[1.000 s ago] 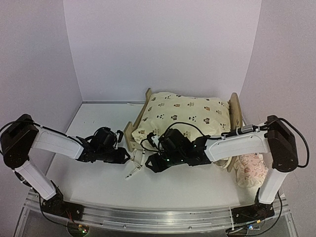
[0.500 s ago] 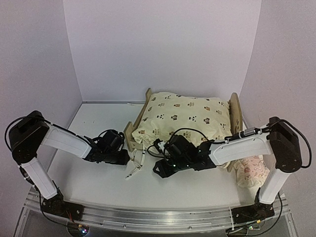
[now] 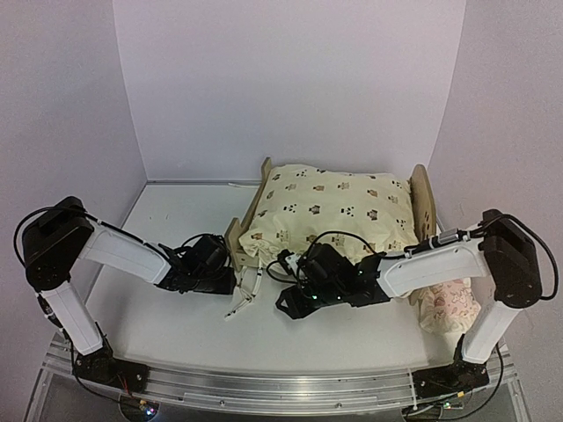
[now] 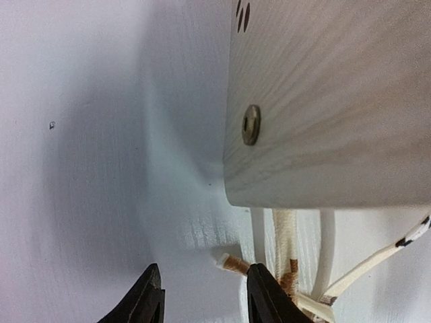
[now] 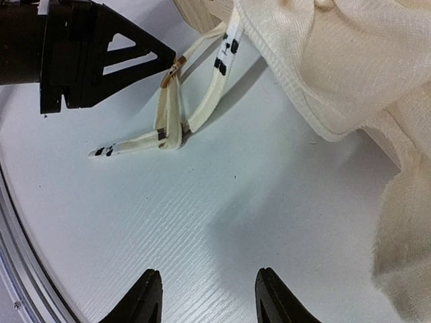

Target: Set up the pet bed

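Wood-framed pet bed [image 3: 424, 204] stands mid-table toward the back wall under a cream cushion [image 3: 330, 207], judged light and rigid, best gripped by an end board rather than the soft cushion or limp ties [image 5: 168, 134]; left gripper [image 4: 202, 296] and right gripper [image 5: 202, 296] both gape, holding nothing.

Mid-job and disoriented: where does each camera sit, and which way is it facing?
Top external: above and behind the bases, looking down on the pet bed and cushion; left arm and right arm show.
Left wrist: low over the table, facing the bed's wooden end board; its own open fingers show.
Right wrist: looking down at table and cushion edge; its open fingers and the left gripper show.
Shared: both wrist views catch the cushion's ties.
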